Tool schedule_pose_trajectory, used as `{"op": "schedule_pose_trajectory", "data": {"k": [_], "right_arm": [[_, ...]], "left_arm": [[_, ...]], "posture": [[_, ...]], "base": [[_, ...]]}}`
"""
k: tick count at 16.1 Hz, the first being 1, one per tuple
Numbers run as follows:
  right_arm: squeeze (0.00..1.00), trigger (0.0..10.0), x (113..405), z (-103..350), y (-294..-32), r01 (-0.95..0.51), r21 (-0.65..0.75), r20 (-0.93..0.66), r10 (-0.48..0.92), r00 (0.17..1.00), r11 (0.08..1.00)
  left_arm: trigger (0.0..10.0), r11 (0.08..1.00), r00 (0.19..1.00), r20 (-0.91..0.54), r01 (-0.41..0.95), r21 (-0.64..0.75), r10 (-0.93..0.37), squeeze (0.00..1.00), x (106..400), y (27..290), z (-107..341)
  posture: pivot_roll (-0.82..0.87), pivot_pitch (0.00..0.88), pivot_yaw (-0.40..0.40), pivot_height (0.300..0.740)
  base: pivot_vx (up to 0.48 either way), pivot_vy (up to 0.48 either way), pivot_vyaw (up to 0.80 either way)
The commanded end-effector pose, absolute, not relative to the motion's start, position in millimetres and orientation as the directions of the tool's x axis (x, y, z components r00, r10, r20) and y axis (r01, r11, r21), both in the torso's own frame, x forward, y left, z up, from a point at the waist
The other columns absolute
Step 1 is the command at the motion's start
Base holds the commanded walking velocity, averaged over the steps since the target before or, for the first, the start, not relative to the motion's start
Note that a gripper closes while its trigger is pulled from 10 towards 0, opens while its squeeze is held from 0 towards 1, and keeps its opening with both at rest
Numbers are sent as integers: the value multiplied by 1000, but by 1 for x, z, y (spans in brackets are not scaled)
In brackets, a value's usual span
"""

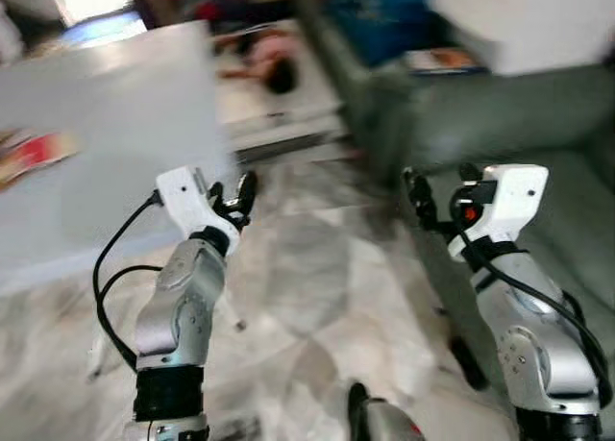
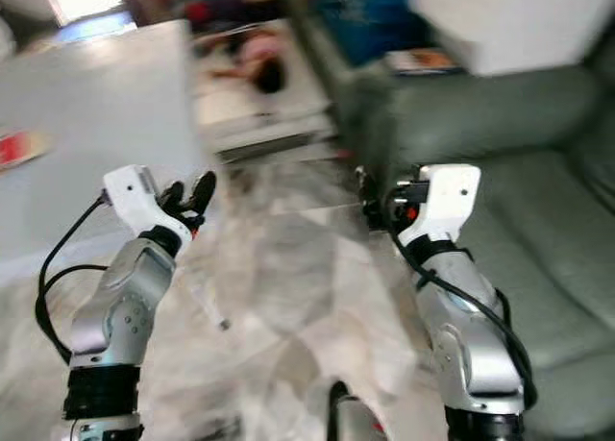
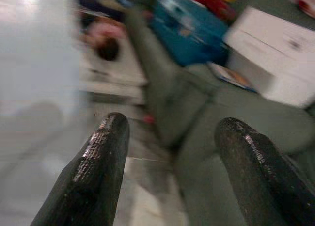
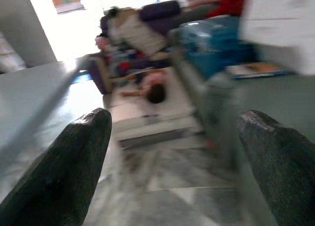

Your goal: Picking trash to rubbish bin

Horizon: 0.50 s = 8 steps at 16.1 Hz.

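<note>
Trash not yet in reach

We hold both arms raised over the marble floor [image 1: 317,297]. Left gripper [image 3: 170,137] and right gripper [image 4: 174,137]: fingers spread, holding nothing. Farther off, a flat red wrapper [image 1: 34,155] lies on the white tabletop [image 1: 125,105]; likely light and flimsy, best pinched at an edge. Views blurred.

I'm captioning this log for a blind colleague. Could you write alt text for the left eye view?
Blurred view down over a marble floor: the left gripper and right gripper, both empty, are raised side by side. A white table stands to the left and a grey-green sofa to the right.
</note>
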State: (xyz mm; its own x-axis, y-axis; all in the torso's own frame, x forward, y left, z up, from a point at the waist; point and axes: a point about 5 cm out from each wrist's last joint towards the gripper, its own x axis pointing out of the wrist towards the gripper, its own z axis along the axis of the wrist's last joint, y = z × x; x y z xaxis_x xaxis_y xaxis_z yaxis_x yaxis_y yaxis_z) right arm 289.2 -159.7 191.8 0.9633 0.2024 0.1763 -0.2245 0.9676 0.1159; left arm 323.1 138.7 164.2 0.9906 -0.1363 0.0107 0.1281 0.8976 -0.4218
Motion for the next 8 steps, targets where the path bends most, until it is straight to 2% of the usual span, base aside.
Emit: {"op": "schedule_pose_trajectory", "data": {"k": [1, 6, 8], "right_arm": [[459, 10000, 287, 194, -160, -222, 115, 185, 198, 962, 968], [459, 10000, 287, 195, -160, -220, 115, 189, 196, 962, 969], [459, 10000, 287, 195, -160, -221, 111, 196, 197, 961, 969]], "left_arm": [[10000, 897, 989, 13, 137, -420, -145, 0, 324, 140, 165], [10000, 895, 992, 23, 125, -428, -128, 0, 325, 143, 167], [10000, 895, 992, 34, 127, -427, -124, 0, 325, 144, 168]], "posture": [[-79, 164, 61, 740], [-79, 165, 63, 740], [-80, 163, 63, 740]], "base": [[0, 0, -800], [0, 0, -800], [332, 0, 0]]}}
